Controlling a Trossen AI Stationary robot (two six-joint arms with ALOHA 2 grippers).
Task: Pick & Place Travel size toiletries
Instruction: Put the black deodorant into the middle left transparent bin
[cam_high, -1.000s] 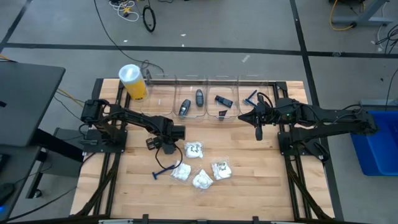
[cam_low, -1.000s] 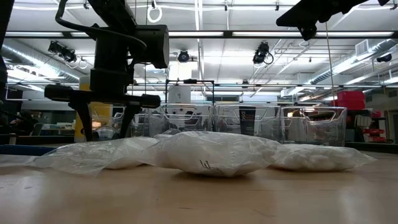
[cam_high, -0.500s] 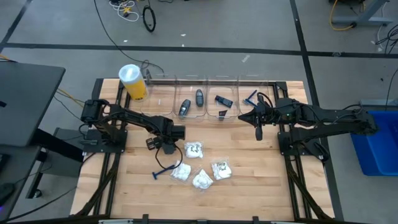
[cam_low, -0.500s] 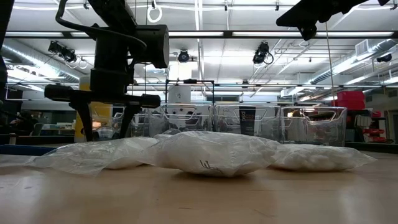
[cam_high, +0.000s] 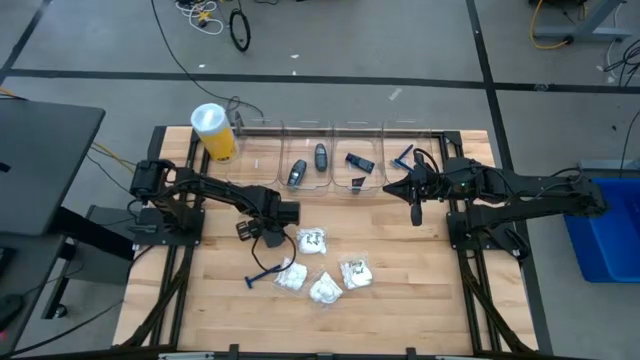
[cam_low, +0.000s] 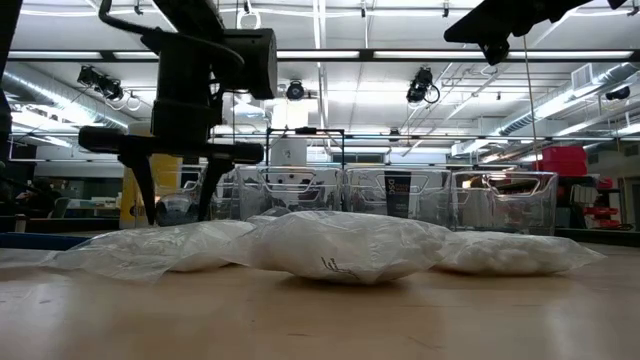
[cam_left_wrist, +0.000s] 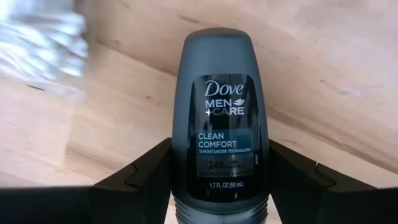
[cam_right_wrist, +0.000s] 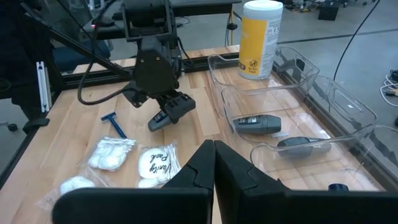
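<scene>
The high view looks straight down on the whole table (cam_high: 400, 300) and both arms. The low view sits at table-top height, close behind the white packets (cam_low: 330, 250), facing level across toward the clear bins (cam_low: 400, 200) along the far edge. The left wrist view looks closely down on a dark deodorant (cam_left_wrist: 221, 118). The right wrist view faces across the table, sharing packets and bins with both.

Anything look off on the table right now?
Only the deodorant stick: it sits slanted in the left gripper jaws, one end dipping toward the wooden table. Nothing looks spilled or damaged.
</scene>
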